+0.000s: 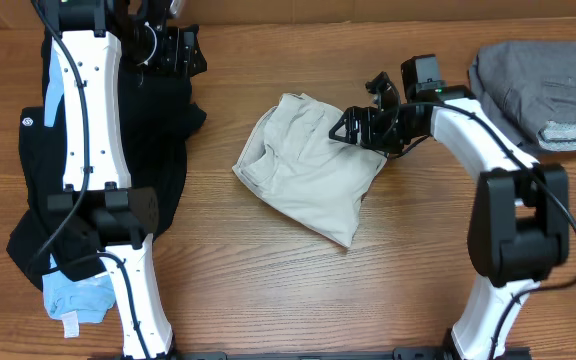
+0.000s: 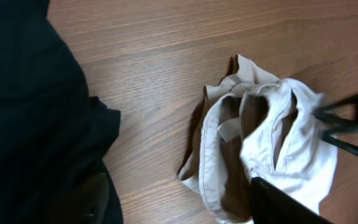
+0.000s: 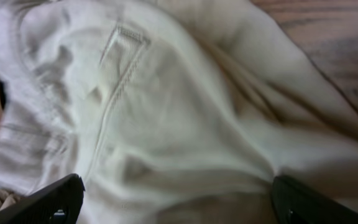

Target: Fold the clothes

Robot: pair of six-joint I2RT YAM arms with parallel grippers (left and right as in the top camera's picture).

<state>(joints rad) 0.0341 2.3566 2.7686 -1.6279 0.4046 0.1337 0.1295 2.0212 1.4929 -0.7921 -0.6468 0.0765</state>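
Note:
Crumpled beige shorts point(image 1: 308, 170) lie mid-table, partly folded. My right gripper point(image 1: 363, 125) is at their upper right edge. In the right wrist view its fingers point(image 3: 176, 199) are spread wide, with the beige fabric point(image 3: 166, 112) filling the space between and ahead of them. My left gripper point(image 1: 173, 50) is at the far left, over a black garment point(image 1: 168, 150). In the left wrist view its fingers point(image 2: 179, 199) are wide apart and empty, with the shorts point(image 2: 272, 137) ahead and the black garment point(image 2: 23, 112) to the left.
A stack of folded grey clothes point(image 1: 538, 80) sits at the far right. A light blue garment point(image 1: 73, 295) lies under the black one at the near left. The right gripper's black fingers point(image 2: 347, 124) show in the left wrist view.

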